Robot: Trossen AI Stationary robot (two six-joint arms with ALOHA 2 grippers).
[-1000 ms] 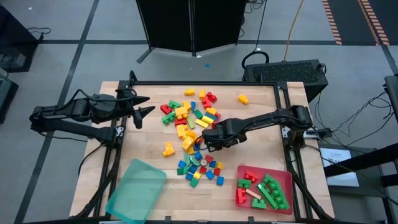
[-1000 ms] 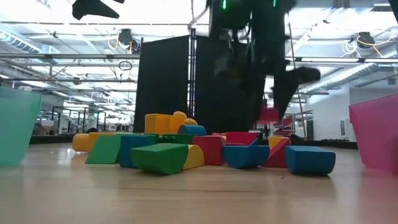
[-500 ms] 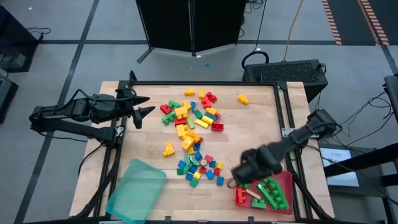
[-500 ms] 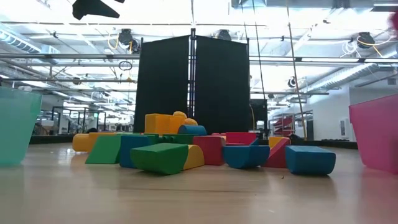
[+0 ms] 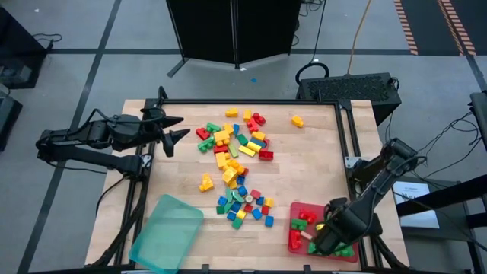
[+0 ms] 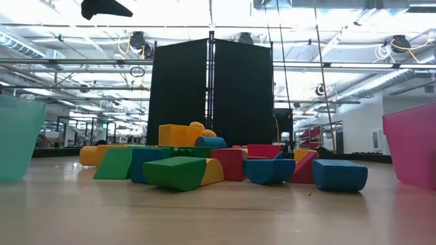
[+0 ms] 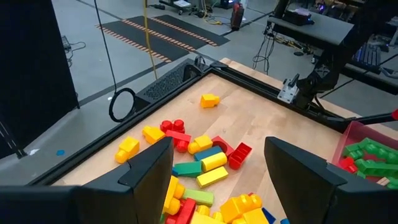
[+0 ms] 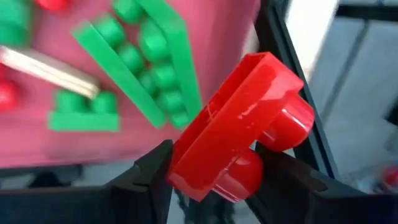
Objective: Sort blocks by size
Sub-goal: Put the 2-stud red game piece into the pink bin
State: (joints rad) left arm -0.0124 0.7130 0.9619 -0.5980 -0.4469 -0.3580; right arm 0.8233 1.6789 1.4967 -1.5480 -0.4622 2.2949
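We've got the red brick (image 8: 239, 127) clamped between our right fingers (image 8: 155, 174), long axis tilted, hanging right over the red tray (image 5: 292, 210) with its green bricks (image 8: 149, 56) just below, while the left fingers (image 7: 298, 162) idle spread apart.

Two trays sit on one wooden table (image 5: 183, 175): one red tray (image 5: 298, 247) and one teal tray (image 5: 166, 233). Two robot arms are in view. Dozens of loose blocks (image 5: 232, 160) lie in the middle, too many to count exactly, with one yellow block (image 5: 297, 120) lying apart.
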